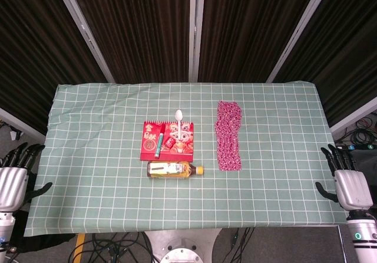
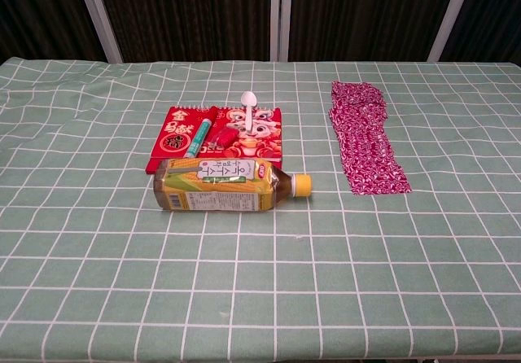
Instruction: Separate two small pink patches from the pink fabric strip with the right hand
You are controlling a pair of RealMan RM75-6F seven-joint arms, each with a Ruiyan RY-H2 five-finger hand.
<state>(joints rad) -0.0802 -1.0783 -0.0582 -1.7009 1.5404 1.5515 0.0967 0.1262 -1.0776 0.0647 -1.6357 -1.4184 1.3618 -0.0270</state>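
in front of you the pink fabric strip (image 2: 365, 141) lies flat on the green checked tablecloth (image 2: 122, 257), running from the far right toward you. to its left, well apart, a tea bottle (image 2: 228, 185) lies on its side with its yellow cap (image 2: 302, 185) pointing at the strip. just behind the bottle sits a red calendar (image 2: 213, 137) with a white spoon (image 2: 247, 107) and a green pen (image 2: 194, 139) on it.

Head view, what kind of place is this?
Probably a robot lab or recording booth: a table in green checked cloth, dark curtain panels behind, loose cables on the floor beneath.
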